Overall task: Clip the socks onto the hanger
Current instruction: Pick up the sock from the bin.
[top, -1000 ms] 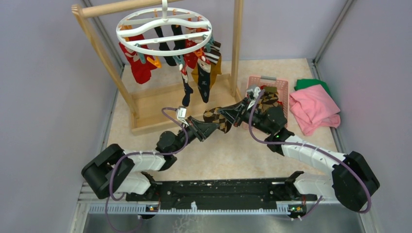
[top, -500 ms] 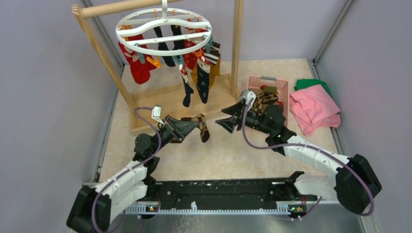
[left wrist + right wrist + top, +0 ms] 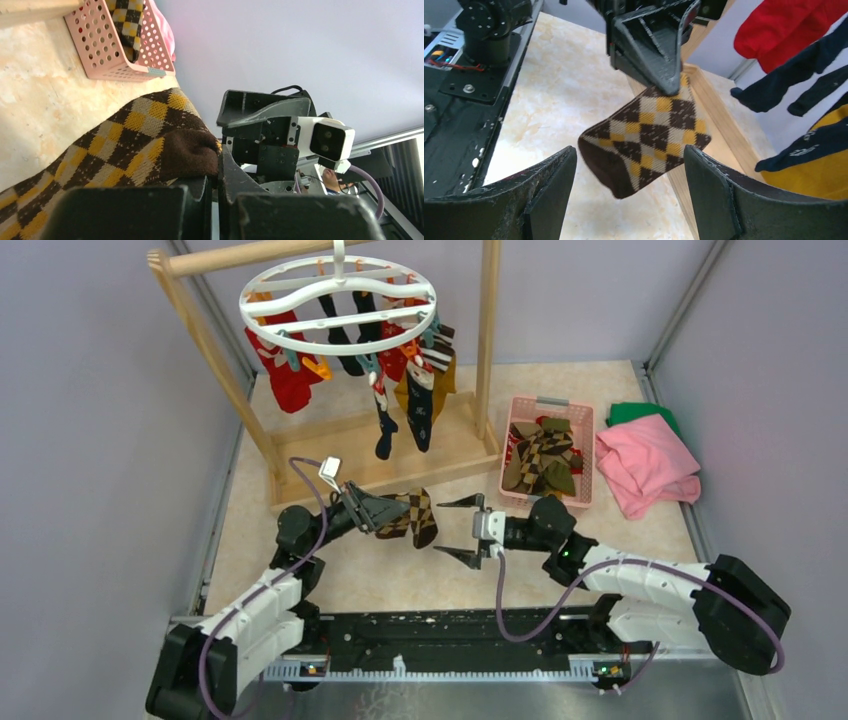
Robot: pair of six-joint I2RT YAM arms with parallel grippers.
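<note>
My left gripper (image 3: 385,512) (image 3: 216,175) is shut on the cuff of a brown argyle sock (image 3: 417,517) (image 3: 125,140) (image 3: 649,135). It holds the sock above the table, in front of the rack base. My right gripper (image 3: 455,528) (image 3: 630,160) faces the sock's toe from the right, open, with nothing between its fingers and a small gap to the sock. The white round hanger (image 3: 243,306) hangs from the rack at the back with several socks (image 3: 420,410) clipped to it. More socks (image 3: 540,455) lie in the pink basket.
The wooden rack's base (image 3: 340,455) and right post (image 3: 488,330) stand behind the grippers. A pink basket (image 3: 553,401) sits at right, with a pink cloth (image 3: 645,465) and a green cloth (image 3: 640,412) beyond it. Grey walls close in both sides.
The right gripper let go of the argyle sock, opened wide and drew back toward me. The left arm pulled the sock left and a little nearer, still gripping it.
</note>
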